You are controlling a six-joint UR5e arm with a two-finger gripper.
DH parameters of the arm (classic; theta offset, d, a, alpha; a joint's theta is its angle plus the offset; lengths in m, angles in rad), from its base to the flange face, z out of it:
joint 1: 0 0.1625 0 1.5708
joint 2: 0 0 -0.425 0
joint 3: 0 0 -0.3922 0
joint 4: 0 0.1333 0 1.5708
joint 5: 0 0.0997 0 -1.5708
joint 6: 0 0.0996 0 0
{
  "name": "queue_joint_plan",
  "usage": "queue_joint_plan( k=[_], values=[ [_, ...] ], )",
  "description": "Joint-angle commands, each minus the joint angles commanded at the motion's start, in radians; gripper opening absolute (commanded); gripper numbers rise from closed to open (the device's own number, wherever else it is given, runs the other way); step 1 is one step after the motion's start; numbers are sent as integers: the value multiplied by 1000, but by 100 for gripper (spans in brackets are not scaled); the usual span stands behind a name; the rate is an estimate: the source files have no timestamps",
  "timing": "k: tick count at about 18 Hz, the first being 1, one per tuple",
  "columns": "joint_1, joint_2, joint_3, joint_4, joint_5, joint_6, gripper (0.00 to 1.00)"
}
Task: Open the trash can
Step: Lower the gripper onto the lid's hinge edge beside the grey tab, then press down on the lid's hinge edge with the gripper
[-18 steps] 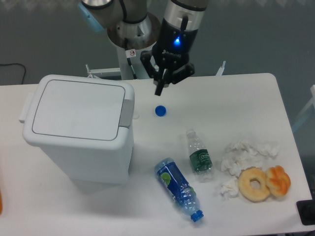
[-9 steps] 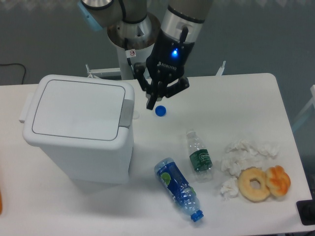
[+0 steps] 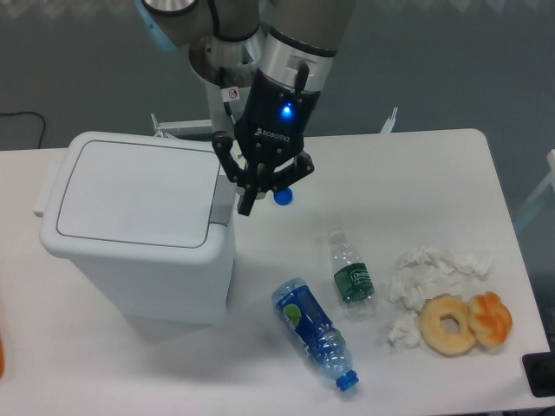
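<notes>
The trash can (image 3: 139, 227) is a large white bin standing on the left of the table, its flat lid down. Its grey push-button tab (image 3: 224, 198) sits on the right edge of the lid. My gripper (image 3: 246, 206) hangs just right of that tab, fingers pointing down and close together with nothing between them. The fingertips are next to the tab; I cannot tell whether they touch it.
A blue bottle cap (image 3: 283, 196) lies just right of the gripper. A small clear bottle (image 3: 351, 276) and a blue-labelled bottle (image 3: 316, 331) lie in the middle of the table (image 3: 416, 173). Crumpled tissues (image 3: 427, 276), a bagel (image 3: 447, 324) and a pastry (image 3: 491, 317) are at the right.
The gripper has moved left and down, from above the blue cap to the right edge of the trash can's lid. Nothing else has moved.
</notes>
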Motion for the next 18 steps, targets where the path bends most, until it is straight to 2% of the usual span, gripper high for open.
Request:
queue_joint_plan(
  k=[4, 9, 18],
  values=[
    [-2, 17, -38, 3, 0, -2, 0],
    [0, 66, -107, 2, -2, 3, 0],
    [-2, 60, -107, 5, 0, -2, 0]
  ],
)
